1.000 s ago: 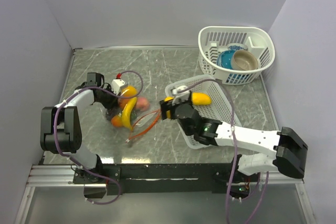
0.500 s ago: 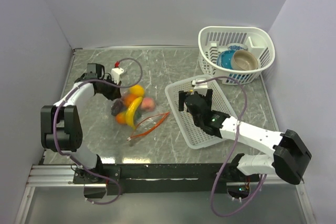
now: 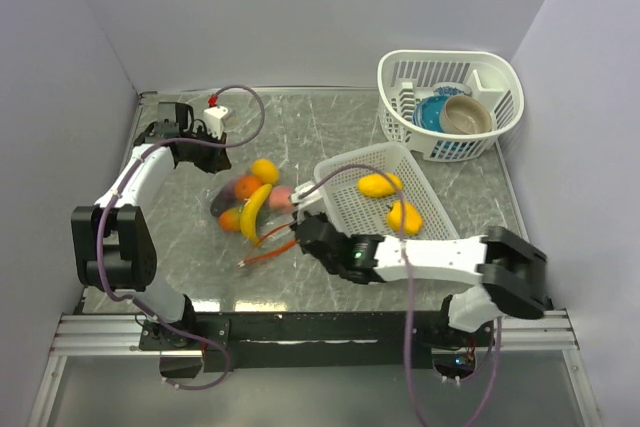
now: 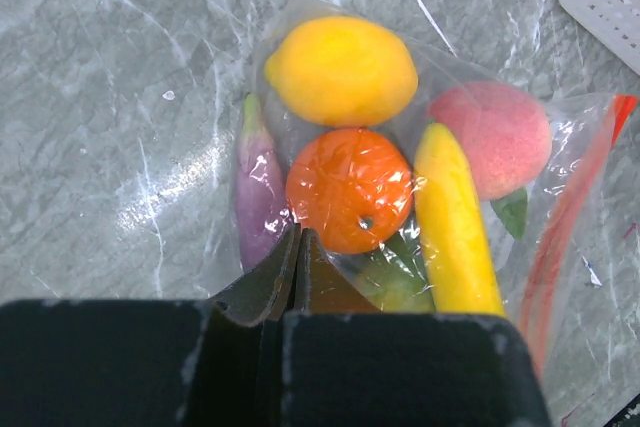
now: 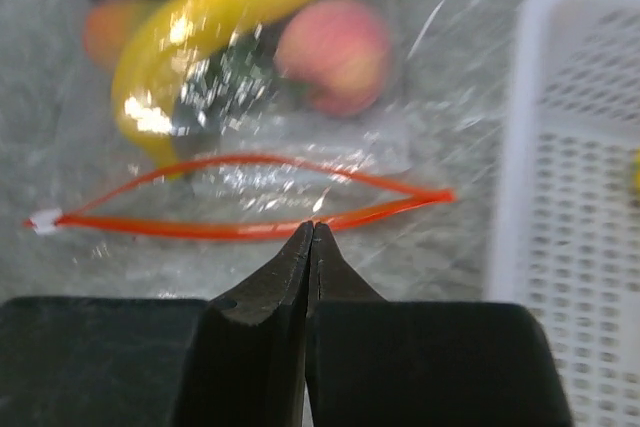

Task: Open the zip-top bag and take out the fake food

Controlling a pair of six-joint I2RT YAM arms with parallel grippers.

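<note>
1. I work in a robot test cell: plain pale walls [image 3: 300, 7] box in my marble-patterned table [image 3: 330, 117].
2. A bare metal frame [image 3: 90, 332] carries me; purple cables [image 3: 262, 115] trail loose.

The marbled table [image 3: 330, 127] carries the zip-top bag [image 5: 200, 230], a mesh basket [image 3: 345, 172] and a round basket [image 3: 395, 82].

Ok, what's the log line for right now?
left gripper: shut on zip-top bag | right gripper: shut on nothing | fake food: mostly bagged
</note>
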